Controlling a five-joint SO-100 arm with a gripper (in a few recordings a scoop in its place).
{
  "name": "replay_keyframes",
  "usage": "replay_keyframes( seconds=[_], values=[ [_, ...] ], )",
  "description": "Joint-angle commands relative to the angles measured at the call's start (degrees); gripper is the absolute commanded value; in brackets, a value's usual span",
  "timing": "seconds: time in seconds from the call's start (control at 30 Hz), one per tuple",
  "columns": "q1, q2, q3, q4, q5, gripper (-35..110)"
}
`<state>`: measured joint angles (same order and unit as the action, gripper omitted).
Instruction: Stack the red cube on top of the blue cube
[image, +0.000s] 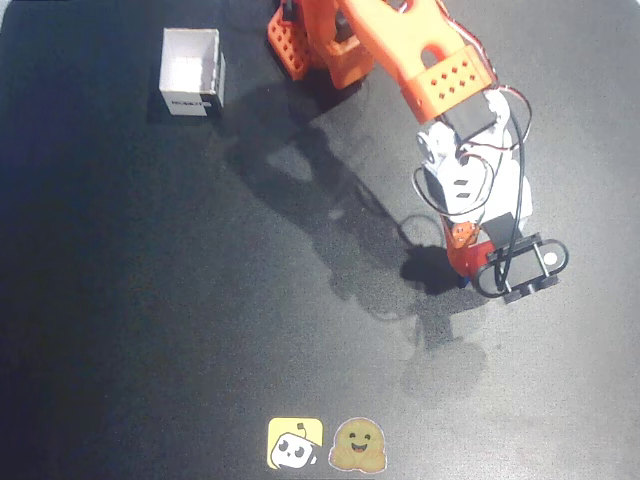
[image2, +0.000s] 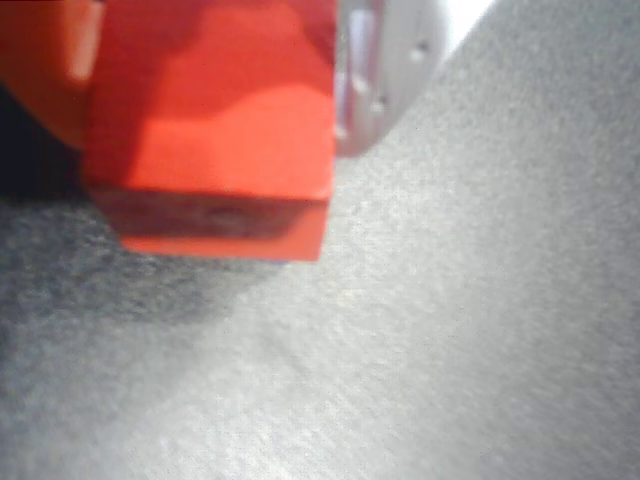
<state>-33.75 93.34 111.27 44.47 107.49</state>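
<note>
A: On the black table (image: 150, 330), toward its right side in the overhead view, the orange arm (image: 400, 50) reached down and its gripper (image: 462, 255) stood low over the surface. Where did the cubes lie from it?

B: Right at the fingertips. The red cube (image2: 215, 130) sat between the jaws in the wrist view, so I judged them closed on it. Below its lower edge ran a darker band, hard to read.

A: And the blue cube (image: 461, 283)?

B: Only a sliver of blue showed just beneath the gripper in the overhead view. I judged the red cube was directly above it, perhaps already resting there; the next move turned on that vertical alignment.

A: The white box (image: 190, 72)?

B: Well apart, upper left.
</note>
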Motion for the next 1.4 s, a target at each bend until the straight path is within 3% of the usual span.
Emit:
replay_keyframes(
  seconds=[0.0, 1.07, 1.37],
  values=[
    [-0.09, 1.32, 0.00, -0.88, -0.44, 0],
    [-2.90, 3.25, 4.39, -4.83, 3.69, 6],
    [-2.90, 3.25, 4.39, -5.54, 3.34, 17]
  ],
)
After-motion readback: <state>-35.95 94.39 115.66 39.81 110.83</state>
